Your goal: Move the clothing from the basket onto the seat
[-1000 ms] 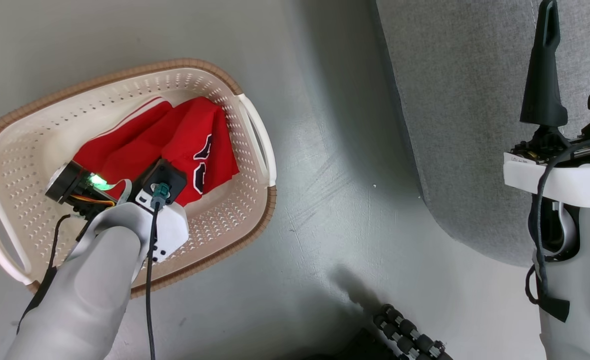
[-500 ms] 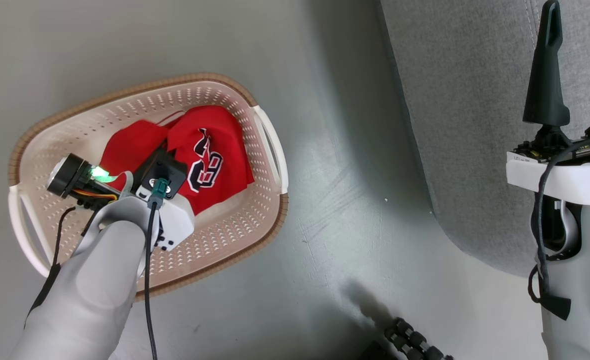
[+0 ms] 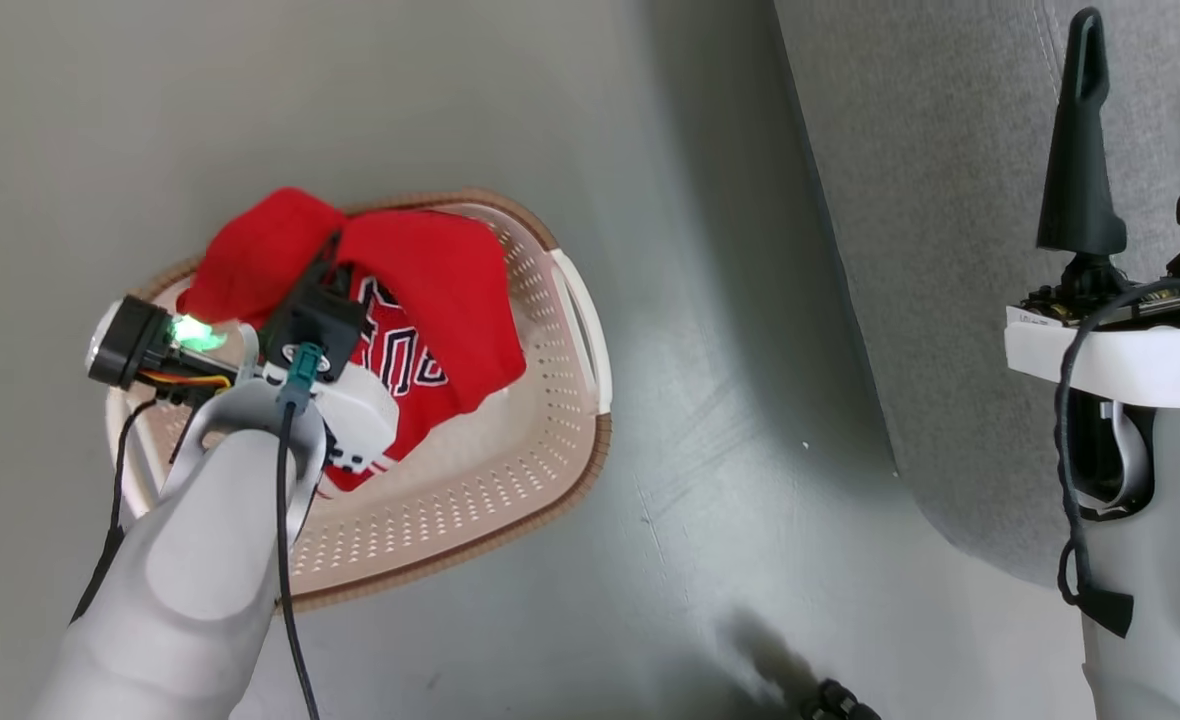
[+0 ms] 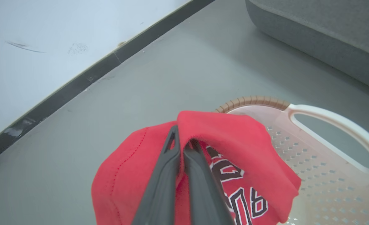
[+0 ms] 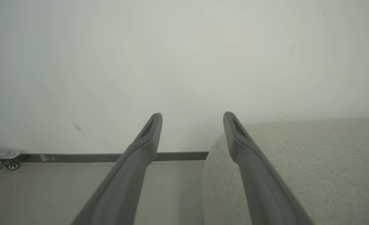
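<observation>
My left gripper (image 4: 182, 140) is shut on the red clothing (image 3: 430, 270), pinching a fold at its top and holding it lifted above the cream basket (image 3: 510, 490). The cloth (image 4: 234, 137) hangs down with a black-and-white mark facing out; its lower part still reaches into the basket (image 4: 315, 156). I cannot tell the two garments apart in the bunch. The grey seat (image 3: 950, 200) lies to the right, apart from the basket. My right gripper (image 3: 1140, 130) stands open over the seat (image 5: 312, 162), its fingers (image 5: 147, 137) spread with nothing between them.
The basket stands on a smooth grey floor (image 3: 730, 420). A pale wall with a dark baseboard (image 4: 78, 84) runs behind it. A small caster wheel (image 5: 11, 164) sits by the wall at the left of the right wrist view.
My left gripper has risen with the red clothing, pulling it up out of the basket bottom. The head camera has shifted, so the basket sits lower and further right. The right gripper has stayed open.
</observation>
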Controlling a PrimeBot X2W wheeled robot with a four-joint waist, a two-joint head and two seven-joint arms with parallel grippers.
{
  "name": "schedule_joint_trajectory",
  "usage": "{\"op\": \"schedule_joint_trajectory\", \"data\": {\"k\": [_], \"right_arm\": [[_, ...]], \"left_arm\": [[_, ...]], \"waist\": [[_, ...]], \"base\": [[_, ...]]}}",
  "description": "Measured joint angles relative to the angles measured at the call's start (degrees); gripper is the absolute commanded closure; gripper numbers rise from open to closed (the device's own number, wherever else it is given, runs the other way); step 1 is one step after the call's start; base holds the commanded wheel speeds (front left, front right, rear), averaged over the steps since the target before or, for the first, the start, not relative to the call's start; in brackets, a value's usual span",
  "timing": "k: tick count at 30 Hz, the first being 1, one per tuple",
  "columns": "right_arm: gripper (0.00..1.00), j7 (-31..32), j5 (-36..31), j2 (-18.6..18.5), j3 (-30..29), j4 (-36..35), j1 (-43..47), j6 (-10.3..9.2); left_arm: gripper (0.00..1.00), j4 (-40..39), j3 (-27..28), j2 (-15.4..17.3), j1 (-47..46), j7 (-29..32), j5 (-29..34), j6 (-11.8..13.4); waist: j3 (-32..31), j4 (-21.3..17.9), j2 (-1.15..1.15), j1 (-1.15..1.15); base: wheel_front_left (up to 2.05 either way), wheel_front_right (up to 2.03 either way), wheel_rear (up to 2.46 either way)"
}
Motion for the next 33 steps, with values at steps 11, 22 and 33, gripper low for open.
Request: {"op": "schedule_joint_trajectory", "data": {"k": [11, 22, 33], "right_arm": [[0.00, 0.0, -3.1, -0.2, -0.1, 1.5, 0.4, 0.00], [0.00, -0.2, -5.7, -0.9, 1.8, 5.0, 1.5, 0.00], [0.00, -0.3, -5.8, -3.6, 8.1, 10.4, 4.2, 0.00]], "left_arm": [[1.00, -11.1, 1.5, 0.1, 2.1, -0.2, -2.0, 1.8], [1.00, -19.1, 1.9, 1.4, 4.8, -0.2, -2.1, 2.3], [1.00, -24.8, 2.2, 2.6, 6.7, -0.3, -2.6, 2.3]], "waist": [[-5.2, 2.6, 0.00, 0.00], [-11.4, 5.1, 0.00, 0.00], [-18.4, 7.9, 0.00, 0.00]], "base": [[0.00, 0.00, 0.00], [0.00, 0.00, 0.00], [0.00, 0.00, 0.00]]}}
